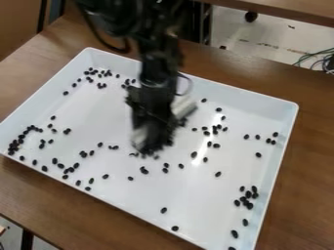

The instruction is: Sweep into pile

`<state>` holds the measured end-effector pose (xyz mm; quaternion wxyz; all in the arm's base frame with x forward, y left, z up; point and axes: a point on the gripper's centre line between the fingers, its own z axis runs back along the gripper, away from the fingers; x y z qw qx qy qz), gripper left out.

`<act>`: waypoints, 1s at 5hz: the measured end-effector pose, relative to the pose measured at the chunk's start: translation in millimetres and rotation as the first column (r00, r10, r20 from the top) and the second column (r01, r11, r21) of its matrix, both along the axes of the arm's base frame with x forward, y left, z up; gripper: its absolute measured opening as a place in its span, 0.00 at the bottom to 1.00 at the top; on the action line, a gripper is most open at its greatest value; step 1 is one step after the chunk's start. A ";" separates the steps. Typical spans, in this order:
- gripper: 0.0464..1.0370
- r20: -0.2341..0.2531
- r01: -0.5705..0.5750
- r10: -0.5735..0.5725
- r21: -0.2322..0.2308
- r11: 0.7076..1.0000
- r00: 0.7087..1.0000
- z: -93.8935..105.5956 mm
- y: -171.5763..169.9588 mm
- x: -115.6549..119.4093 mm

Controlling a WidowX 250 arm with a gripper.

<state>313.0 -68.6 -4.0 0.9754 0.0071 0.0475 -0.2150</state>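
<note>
One rimmed tray [281, 110] on the table [58, 197] encloses beans [248, 194].

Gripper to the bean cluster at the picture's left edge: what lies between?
Between the gripper and that cluster, scattered black beans lie on the white tray; the camera view shows this.

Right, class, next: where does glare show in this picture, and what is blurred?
Camera view: a bright strip of glare on the floor of the white tray, right of the gripper; the gripper itself is smeared, its outline unclear.
</note>
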 end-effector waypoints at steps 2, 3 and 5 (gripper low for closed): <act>0.31 0.008 0.077 -0.077 -0.059 0.995 0.997 5.0 -50.3 -22.5; 0.31 0.019 0.107 -0.106 -0.061 0.992 0.994 17.9 -55.4 -36.1; 0.31 0.111 0.101 -0.100 -0.007 0.995 0.989 59.5 2.9 -33.0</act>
